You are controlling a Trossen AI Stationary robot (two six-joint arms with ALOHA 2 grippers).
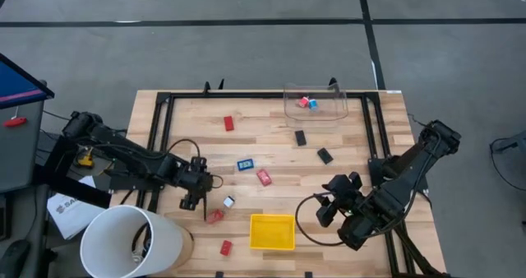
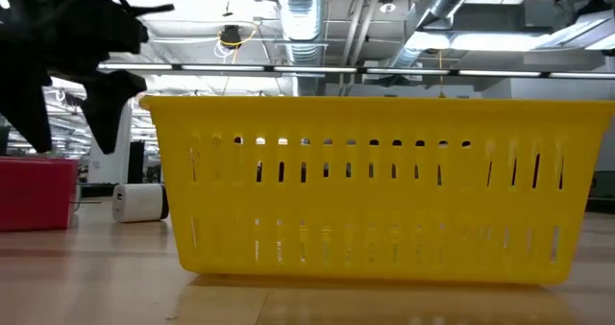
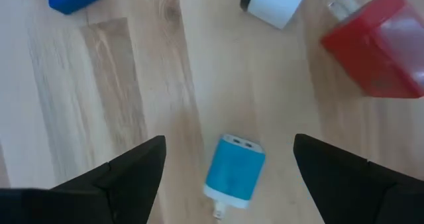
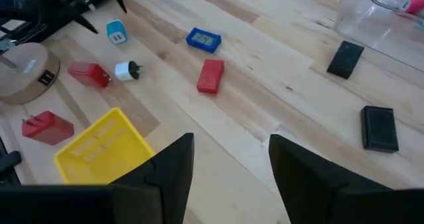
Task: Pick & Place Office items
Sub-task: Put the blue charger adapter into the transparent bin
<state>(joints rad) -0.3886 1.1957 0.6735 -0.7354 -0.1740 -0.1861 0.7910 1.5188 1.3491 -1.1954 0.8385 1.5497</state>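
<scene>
With my left gripper fingers spread wide over a blue charger and my right gripper half-open and empty, most office items lie scattered, the yellow tray apparently empty.

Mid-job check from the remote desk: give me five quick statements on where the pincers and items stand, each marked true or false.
1. The left pincer is open above a light-blue charger. True.
2. The yellow tray already holds several items. False: in the high view it looks bare inside.
3. The clear plastic box holds a small red piece and a small blue piece. True.
4. The right pincer grips a black block. False: nothing sits between its fingers; the two black blocks lie apart on the table.
5. The red block lies inside the yellow tray. False: it lies on the wood near the blue item.
</scene>
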